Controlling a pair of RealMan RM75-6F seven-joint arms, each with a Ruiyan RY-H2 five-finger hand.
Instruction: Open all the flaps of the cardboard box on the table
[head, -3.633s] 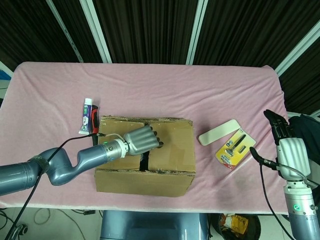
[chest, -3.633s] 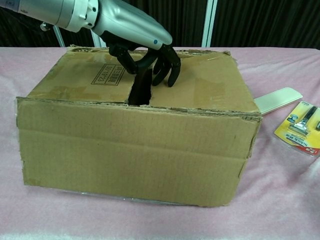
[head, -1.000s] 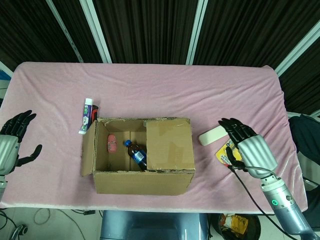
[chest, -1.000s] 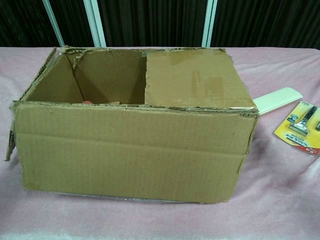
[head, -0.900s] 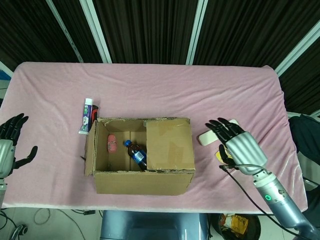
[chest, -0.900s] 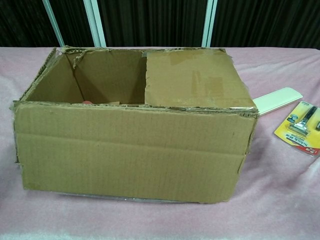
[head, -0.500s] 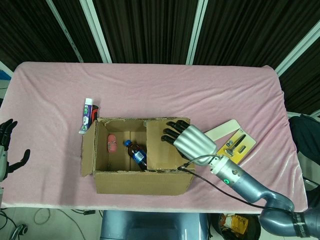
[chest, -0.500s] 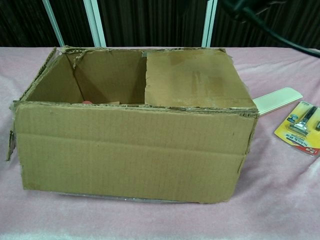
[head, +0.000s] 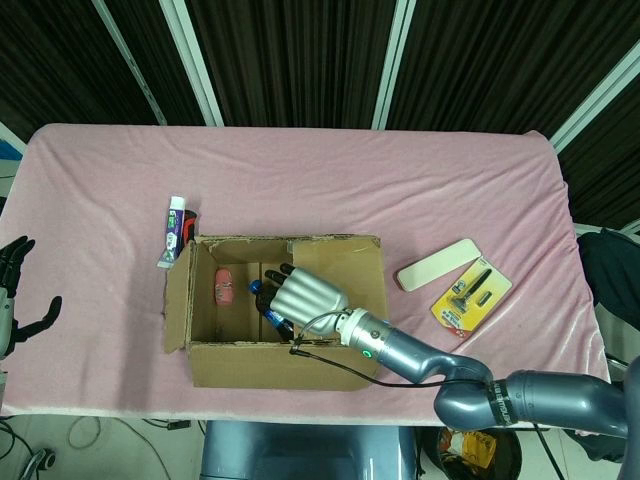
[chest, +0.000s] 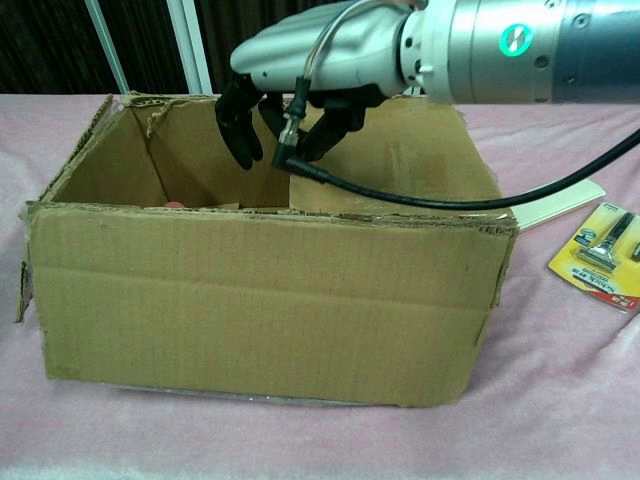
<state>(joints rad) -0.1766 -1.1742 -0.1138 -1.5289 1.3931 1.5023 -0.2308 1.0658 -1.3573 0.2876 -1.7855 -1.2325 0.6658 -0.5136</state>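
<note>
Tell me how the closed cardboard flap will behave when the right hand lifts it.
The flap is thin board, so probably light and hinging easily at its fold. Its torn edges hint it may bend under the right hand. The box may shift on the pink cloth.

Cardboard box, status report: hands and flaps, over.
Right robot hand curled, at the closed right flap edge. Left robot hand open, off to the side. Cardboard box: left flap open. Nothing blocking.

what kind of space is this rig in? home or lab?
Likely a lab or test cell, not a home: a table draped in pink cloth, dark ribbed wall panels with white framing behind, and staged props such as a cardboard box and carded razor pack.
</note>
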